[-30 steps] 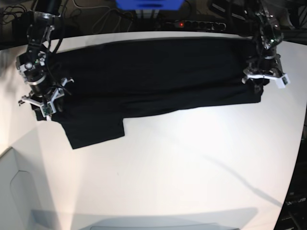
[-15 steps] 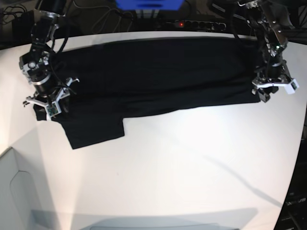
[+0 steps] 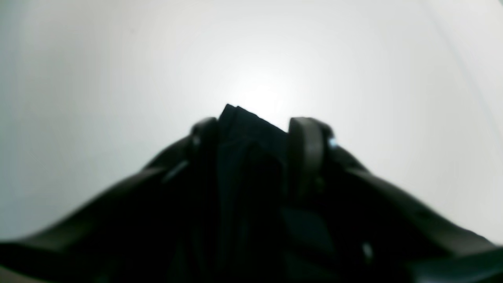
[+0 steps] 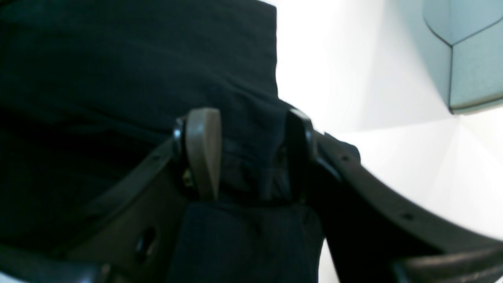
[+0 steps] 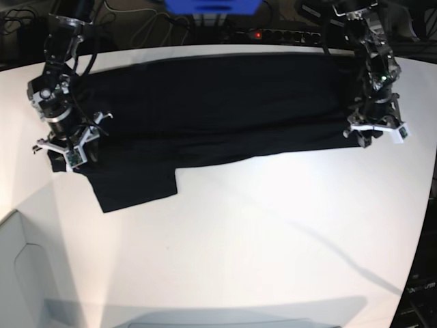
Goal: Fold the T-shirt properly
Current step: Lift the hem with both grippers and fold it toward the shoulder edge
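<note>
T-shirt (image 5: 218, 109) lies spread lengthwise across the far half of the table (image 5: 259, 232), a long dark band running side to side. One sleeve or flap sticks out toward the near side at the base view's left.

Right gripper (image 5: 66, 145) sits at the shirt's end on the base view's left. Right wrist view: jaws about half open, black cloth between and beyond the two fingers (image 4: 202, 151). Not holding the shirt yet.

Left gripper (image 5: 374, 128) sits at the opposite end, at the near corner. Left wrist view: a folded corner of the shirt (image 3: 247, 129) pokes up between the two pads (image 3: 304, 145), bare table beyond. Jaws part open and closing; not holding it yet either.

Progress, as judged:
- The long near edge looks doubled, with a straight step where the body ends and the flap starts, so one lengthwise fold seems to be in or under way. Layers cannot be counted in black cloth.
- Flap at the base view's left is not tucked in.
- Shirt is at full length; no crosswise fold yet.
- Both grippers are at the ends, not yet gripping, so a lengthwise fold or a tensioning pull seems to be the step in hand.

Left to do: finish the lengthwise fold, bring the flap in, fold end to end, let go. Early to middle stage.
</note>
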Controlling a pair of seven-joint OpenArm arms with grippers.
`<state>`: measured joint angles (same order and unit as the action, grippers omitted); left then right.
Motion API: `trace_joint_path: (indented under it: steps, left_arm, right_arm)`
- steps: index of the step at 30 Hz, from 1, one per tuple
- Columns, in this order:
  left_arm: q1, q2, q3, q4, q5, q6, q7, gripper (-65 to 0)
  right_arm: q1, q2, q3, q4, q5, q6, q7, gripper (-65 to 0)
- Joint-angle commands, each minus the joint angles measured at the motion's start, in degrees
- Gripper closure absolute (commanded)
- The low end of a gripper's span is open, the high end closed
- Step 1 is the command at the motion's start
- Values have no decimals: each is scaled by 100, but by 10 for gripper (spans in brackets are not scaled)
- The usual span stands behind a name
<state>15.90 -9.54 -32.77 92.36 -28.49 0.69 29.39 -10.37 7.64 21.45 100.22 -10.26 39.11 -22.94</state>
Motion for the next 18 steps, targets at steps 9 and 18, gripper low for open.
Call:
trace_joint_path:
  steps: [9, 18]
  left_arm:
    - [6, -79, -15, 0, 14, -47, -121, 0]
    - [278, -79, -50, 589, -39, -47, -121, 0]
  right_arm:
    - [74, 76, 22, 118, 64, 23, 109, -275]
    - [918, 67, 154, 83, 64, 40, -647, -279]
